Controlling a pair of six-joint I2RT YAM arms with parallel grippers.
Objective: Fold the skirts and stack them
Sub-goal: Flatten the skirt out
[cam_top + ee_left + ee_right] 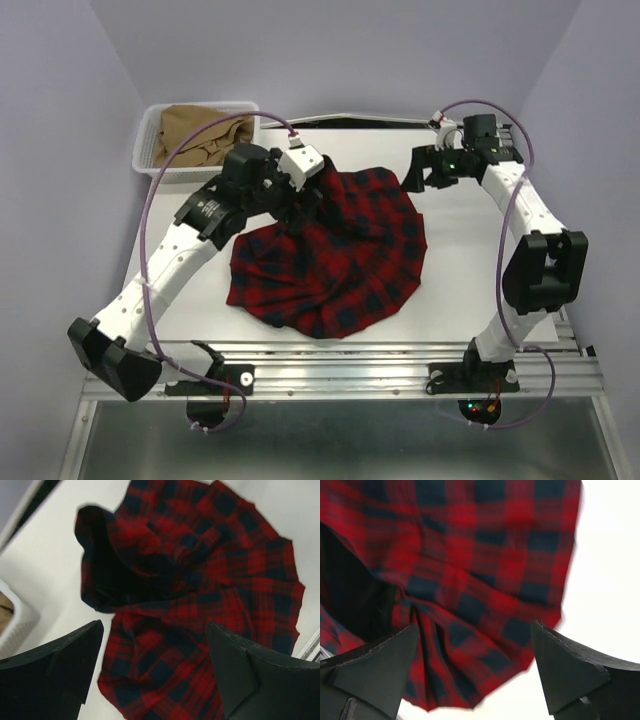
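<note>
Two grippers, left gripper (pixel 154 627) and right gripper (pixel 475 627), hover with fingers (pixel 60 670) spread over your crumpled red-and-navy tartan pleated skirt (pixel 340 250) on the white table (pixel 450 285), probably to flatten it.

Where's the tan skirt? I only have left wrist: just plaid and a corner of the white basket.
Observer: Top view shows the tan skirt bunched inside the white basket, at the far left corner of the table.
Operator: Right pincer holding anything?
Observer: No. Right pincer is open, hovering over the far right edge of the plaid skirt, nothing between its fingers.
Operator: Plaid all on the table?
Observer: Yes. Top view has it spread out and rumpled mid-table, its hem short of the near edge.
</note>
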